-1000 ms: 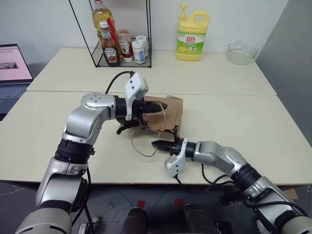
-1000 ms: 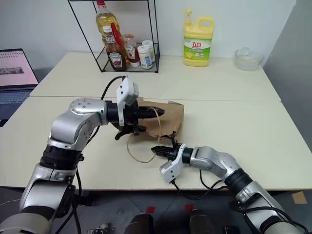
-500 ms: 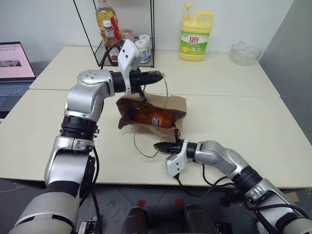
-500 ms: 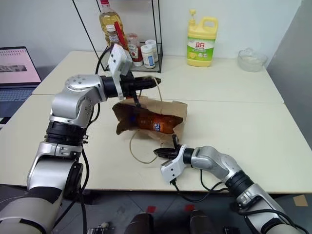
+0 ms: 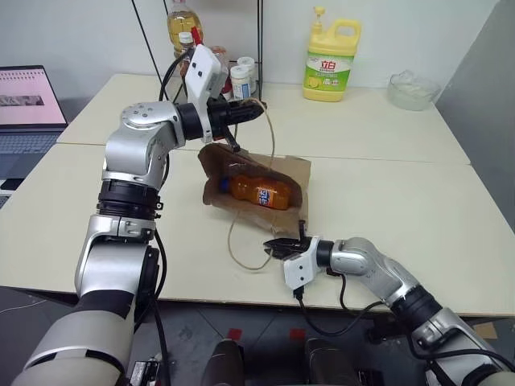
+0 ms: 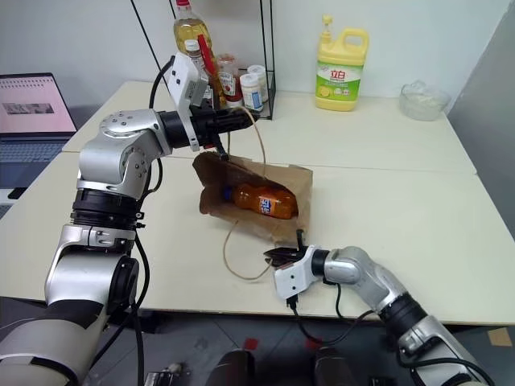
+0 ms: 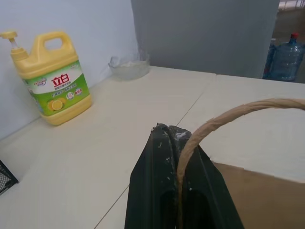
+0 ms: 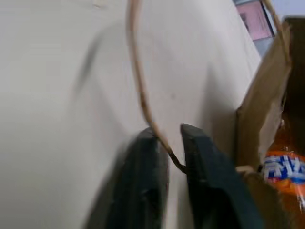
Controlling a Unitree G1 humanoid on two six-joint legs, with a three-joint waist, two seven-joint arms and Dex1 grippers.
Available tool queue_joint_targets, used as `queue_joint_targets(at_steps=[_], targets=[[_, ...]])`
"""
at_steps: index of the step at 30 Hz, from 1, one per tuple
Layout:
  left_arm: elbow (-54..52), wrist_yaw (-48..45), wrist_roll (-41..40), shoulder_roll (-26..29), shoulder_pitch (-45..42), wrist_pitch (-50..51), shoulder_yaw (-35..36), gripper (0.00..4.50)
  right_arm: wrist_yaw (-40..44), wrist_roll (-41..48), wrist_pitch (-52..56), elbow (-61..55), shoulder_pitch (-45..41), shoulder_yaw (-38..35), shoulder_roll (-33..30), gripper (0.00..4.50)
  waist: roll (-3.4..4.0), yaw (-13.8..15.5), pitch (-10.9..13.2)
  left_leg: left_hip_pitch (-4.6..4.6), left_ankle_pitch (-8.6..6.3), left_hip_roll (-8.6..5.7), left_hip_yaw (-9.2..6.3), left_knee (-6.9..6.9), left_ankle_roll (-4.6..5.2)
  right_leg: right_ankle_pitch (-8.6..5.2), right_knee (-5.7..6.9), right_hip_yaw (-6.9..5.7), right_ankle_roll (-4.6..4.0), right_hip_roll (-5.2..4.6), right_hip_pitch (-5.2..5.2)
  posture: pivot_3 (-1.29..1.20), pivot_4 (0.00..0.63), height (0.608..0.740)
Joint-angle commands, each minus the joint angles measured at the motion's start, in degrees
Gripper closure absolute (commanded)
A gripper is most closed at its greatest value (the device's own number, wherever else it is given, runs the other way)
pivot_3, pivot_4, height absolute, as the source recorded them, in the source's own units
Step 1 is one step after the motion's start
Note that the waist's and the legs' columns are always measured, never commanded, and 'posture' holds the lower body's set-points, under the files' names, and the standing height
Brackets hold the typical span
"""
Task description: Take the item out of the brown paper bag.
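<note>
Bag mouth hoisted open, bottle exposed.

Left gripper (image 5: 256, 108), upper centre of frame, pinched tight on cord handle (image 7: 224, 117), now higher than a sec ago, lifting brown paper bag (image 5: 294, 174) edge. Orange soda bottle (image 5: 257, 192) lying inside, mid-frame (newly visible). Right gripper (image 5: 278, 245) below bag, fingers (image 8: 202, 157) now narrowly parted around lower cord loop (image 5: 241, 256). Looks ready for reach-in.

brown paper bag (image 5: 221, 165), orange soda bottle (image 5: 257, 193), yellow jug (image 5: 327, 64)

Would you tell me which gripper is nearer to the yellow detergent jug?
Left. The left gripper is raised near the rack, closer to the yellow detergent jug; the right gripper sits at the table's near edge.
</note>
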Motion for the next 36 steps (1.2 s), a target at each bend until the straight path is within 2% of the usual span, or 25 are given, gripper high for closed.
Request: queue_joint_targets(at_steps=[1,3,8,9,15,20,26,33,36], targets=[[-2.81,-0.48,-1.33,-0.09,-0.24,0.11,1.67,4.50,10.18,10.47,10.59,-5.60,3.72,-0.82,-0.49,2.54,0.00,-0.01,0.00,0.00,0.00,0.01,0.00,0.00,0.00,0.00,0.01,0.00,0.00,0.00,-0.01,0.00,0.150,0.740],[-2.79,-0.60,-1.29,-0.14,-0.20,0.17,1.73,4.50,13.29,15.59,16.47,-10.71,4.73,-2.43,-0.70,1.84,0.01,-0.04,0.01,0.00,0.00,0.01,-0.01,0.00,0.00,0.00,0.02,-0.01,0.00,0.01,-0.02,0.00,0.150,0.740],[-2.30,-0.88,-1.04,-0.44,-0.14,-0.19,1.69,4.50,15.92,21.80,26.19,-19.74,6.04,-6.29,-2.13,0.09,0.04,-0.12,0.07,-0.05,0.00,0.02,-0.02,0.00,0.00,0.00,0.03,-0.01,0.01,0.02,-0.08,0.00,0.150,0.740],[-2.36,-0.95,-1.07,-0.50,-0.13,-0.11,1.64,4.50,16.68,23.88,28.23,-21.23,6.22,-7.83,-2.87,0.04,0.04,-0.14,0.08,-0.06,0.00,0.02,-0.01,0.00,0.00,-0.01,0.03,-0.01,0.01,0.02,-0.09,0.00,0.150,0.740],[-2.04,-1.25,-0.99,-0.35,-0.41,-0.07,1.73,4.50,17.37,34.31,43.96,-31.68,5.39,-17.29,-7.91,0.04,0.04,-0.10,0.10,-0.11,0.00,0.01,-0.02,0.00,0.01,-0.01,0.02,-0.02,0.02,0.02,-0.10,0.00,0.150,0.740],[-2.42,-1.29,-0.86,-0.16,-0.01,-0.07,1.64,4.50,10.34,39.48,57.03,-39.96,0.44,-22.19,-5.65,0.04,0.06,-0.54,0.11,-0.11,-0.01,0.04,-0.01,-0.03,0.01,-0.01,0.03,0.01,0.02,0.06,-0.15,0.00,0.150,0.740],[-1.68,-1.26,-0.57,-0.38,-0.55,-0.47,1.51,4.50,1.94,40.08,68.94,-42.67,-6.95,-19.46,-0.38,0.04,0.06,-0.61,0.11,-0.23,0.00,0.07,-0.01,-0.09,0.01,-0.01,0.05,0.02,0.02,0.09,-0.33,0.00,0.150,0.740],[-0.94,-1.06,-0.45,-0.92,-1.18,-0.99,1.51,4.50,-3.11,34.49,70.25,-35.72,-13.11,-13.03,2.83,0.04,0.07,-0.65,0.12,-0.55,0.00,0.07,-0.02,-0.03,0.01,-0.01,0.11,0.01,0.01,0.08,-0.69,0.00,0.150,0.740],[-1.13,-1.06,-0.51,-0.88,-1.05,-1.06,1.54,4.50,-4.45,33.08,69.63,-33.63,-14.76,-11.73,4.72,1.00,0.07,-0.69,0.11,-1.04,0.02,0.07,-0.03,0.05,0.00,0.01,0.26,0.00,0.01,0.09,-1.24,0.00,0.150,0.740]])
